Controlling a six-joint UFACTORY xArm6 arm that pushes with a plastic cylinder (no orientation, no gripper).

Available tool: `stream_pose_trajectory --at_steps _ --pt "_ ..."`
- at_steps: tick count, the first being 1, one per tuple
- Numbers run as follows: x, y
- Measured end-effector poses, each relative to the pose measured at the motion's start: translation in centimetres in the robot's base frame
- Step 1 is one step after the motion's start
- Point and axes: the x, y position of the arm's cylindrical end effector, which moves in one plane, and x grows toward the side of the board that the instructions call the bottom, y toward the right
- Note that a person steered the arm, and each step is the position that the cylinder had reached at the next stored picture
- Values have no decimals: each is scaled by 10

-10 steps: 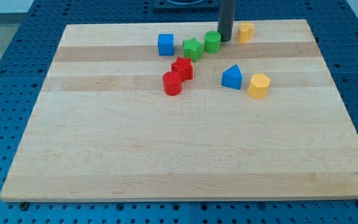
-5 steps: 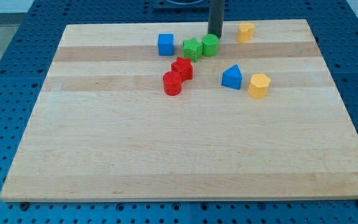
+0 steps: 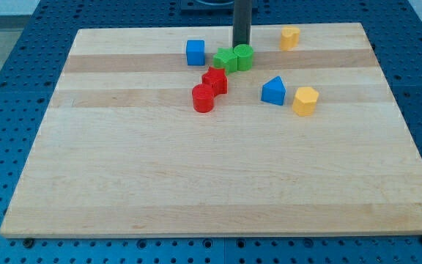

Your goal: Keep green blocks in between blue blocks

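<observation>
A green star block (image 3: pixel 225 59) and a green cylinder (image 3: pixel 244 56) sit touching each other near the board's top middle. A blue cube (image 3: pixel 195 52) lies just to their left. A blue triangular block (image 3: pixel 273 91) lies lower, to their right. My tip (image 3: pixel 240 45) is at the top edge of the green cylinder, just above the seam between the two green blocks.
Two red blocks (image 3: pixel 215 80) (image 3: pixel 203 98) sit touching, just below the green star. A yellow block (image 3: pixel 290 37) lies at the top right, another yellow block (image 3: pixel 305 100) right of the blue triangular block. The wooden board (image 3: pixel 211 183) rests on a blue pegboard table.
My tip has moved left along the top of the green blocks. The green cylinder has slid left and slightly down against the green star, which shifted a little left.
</observation>
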Motion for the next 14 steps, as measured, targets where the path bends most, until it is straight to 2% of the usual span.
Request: stream_pose_trajectory --at_steps 2,7,10,14 --pt "23 4" --pt "30 25" --pt "28 -14" --pt "52 -16"
